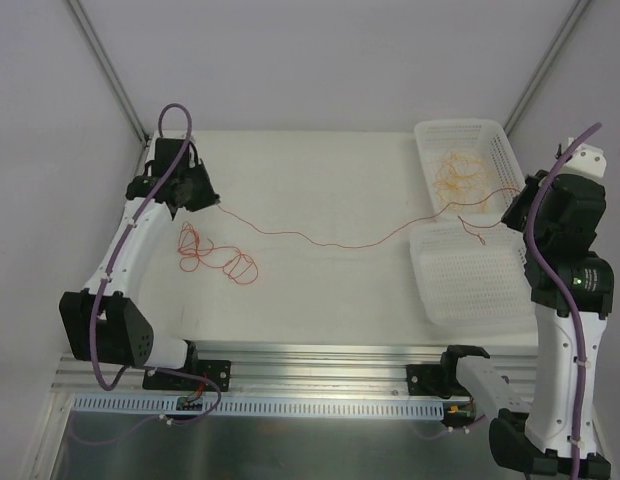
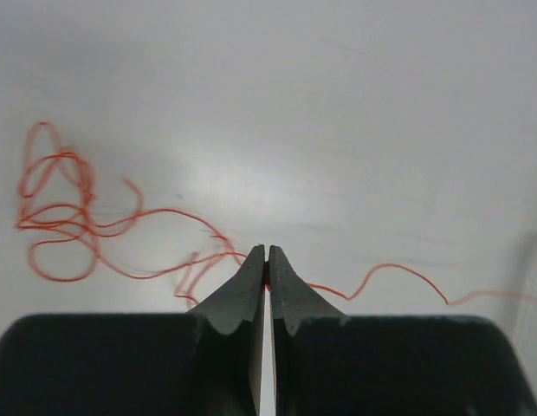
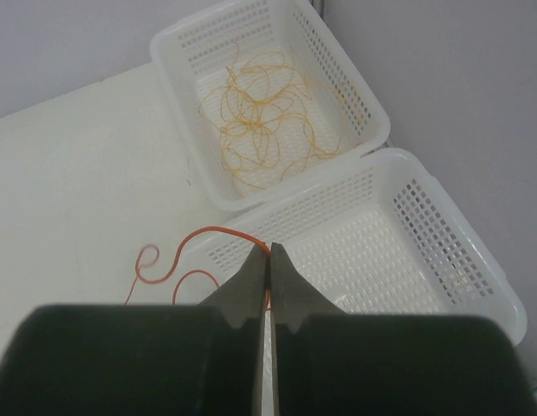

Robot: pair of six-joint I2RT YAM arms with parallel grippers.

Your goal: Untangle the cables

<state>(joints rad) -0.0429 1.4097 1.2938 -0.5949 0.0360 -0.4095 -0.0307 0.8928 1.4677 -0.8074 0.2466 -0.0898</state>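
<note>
A thin red-orange cable [image 1: 330, 242] runs across the table from my left gripper [image 1: 212, 201] to my right gripper [image 1: 510, 212]. My left gripper [image 2: 267, 253] is shut on this red cable [image 2: 390, 270]; its curly loops [image 2: 65, 208] lie to the left of the jaws and show on the table in the top view [image 1: 215, 258]. My right gripper [image 3: 269, 251] is shut on the same red cable [image 3: 208, 232] above the near basket [image 3: 442, 251]. Pale yellow-orange cables [image 3: 264, 117] lie tangled in the far basket [image 3: 186, 52].
Two white perforated baskets stand at the right: the far one [image 1: 495, 140] holds the yellow cables, the near one [image 1: 490, 300] holds nothing I can see. An aluminium rail [image 1: 320, 365] runs along the table's near edge. Walls close in left and right.
</note>
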